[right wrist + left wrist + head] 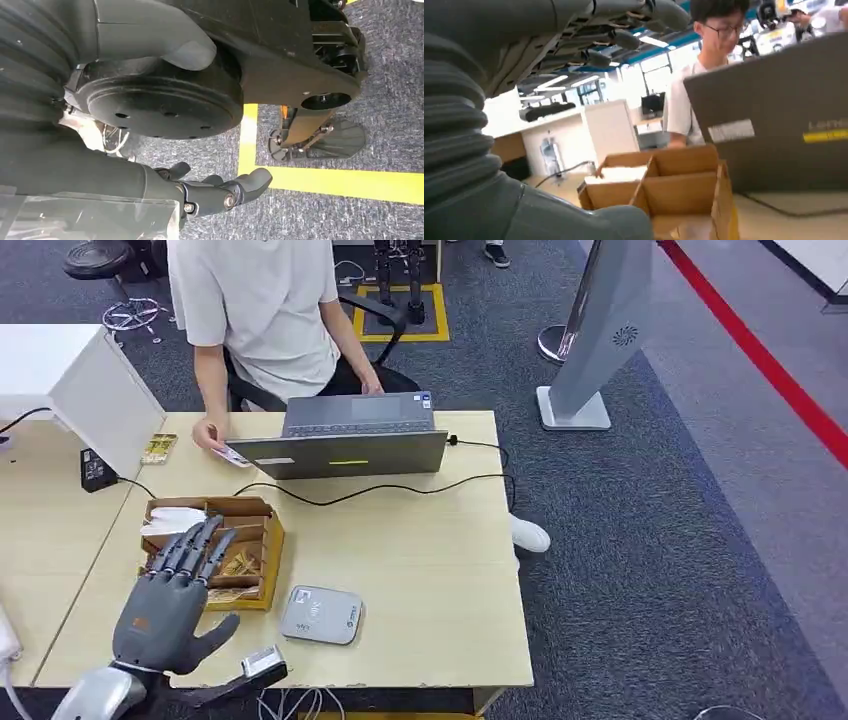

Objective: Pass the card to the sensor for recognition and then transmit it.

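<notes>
One left robot hand (pixel 172 602) spread empty above cardboard box (pixel 262 550), rounded grey sensor (pixel 321 615) beside, right robot hand (pixel 220 192) loosely open.

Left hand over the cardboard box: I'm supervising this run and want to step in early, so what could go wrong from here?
The left hand hovers open above the cardboard box, whose dividers leave narrow compartments; the fingers may catch a wall or lift several packets. The black cable trails across the table near the box and could snag. The sensor sits right beside the box, so a sweep could nudge it.
</notes>
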Tool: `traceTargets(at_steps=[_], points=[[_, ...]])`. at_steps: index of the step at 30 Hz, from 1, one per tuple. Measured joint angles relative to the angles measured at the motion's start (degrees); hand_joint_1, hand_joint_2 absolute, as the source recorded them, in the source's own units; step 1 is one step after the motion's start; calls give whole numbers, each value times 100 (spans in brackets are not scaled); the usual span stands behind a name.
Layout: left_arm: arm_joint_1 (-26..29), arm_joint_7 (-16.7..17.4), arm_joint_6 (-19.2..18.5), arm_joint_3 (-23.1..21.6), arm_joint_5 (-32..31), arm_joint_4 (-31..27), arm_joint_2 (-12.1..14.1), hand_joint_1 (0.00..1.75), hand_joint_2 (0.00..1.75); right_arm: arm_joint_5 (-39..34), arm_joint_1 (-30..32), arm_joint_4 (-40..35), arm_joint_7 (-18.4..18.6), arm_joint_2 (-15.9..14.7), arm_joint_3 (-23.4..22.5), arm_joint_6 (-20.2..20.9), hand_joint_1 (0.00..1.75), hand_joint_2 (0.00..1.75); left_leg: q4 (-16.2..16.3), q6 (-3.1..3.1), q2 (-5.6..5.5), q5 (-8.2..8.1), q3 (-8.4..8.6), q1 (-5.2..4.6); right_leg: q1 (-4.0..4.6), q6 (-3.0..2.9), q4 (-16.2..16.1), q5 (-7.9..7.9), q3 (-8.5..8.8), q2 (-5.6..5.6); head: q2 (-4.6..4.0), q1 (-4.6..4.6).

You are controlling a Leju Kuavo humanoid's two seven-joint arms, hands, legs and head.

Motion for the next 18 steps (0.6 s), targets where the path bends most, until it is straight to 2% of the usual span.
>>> traceTargets(at_steps=[6, 18], points=[[31, 125, -50, -37, 31, 179, -17, 0, 175, -15, -5, 0, 46, 0, -4, -9, 0, 175, 0, 0, 0, 0, -1, 0, 0, 0, -2, 0, 0, 0, 0, 2], [29, 153, -52, -90, 31, 334, -17, 0, 175, -15, -7, -2, 50, 0, -4, -13, 0, 175, 0, 0, 0, 0, 0, 0, 0, 0, -1, 0, 0, 0, 0, 2]])
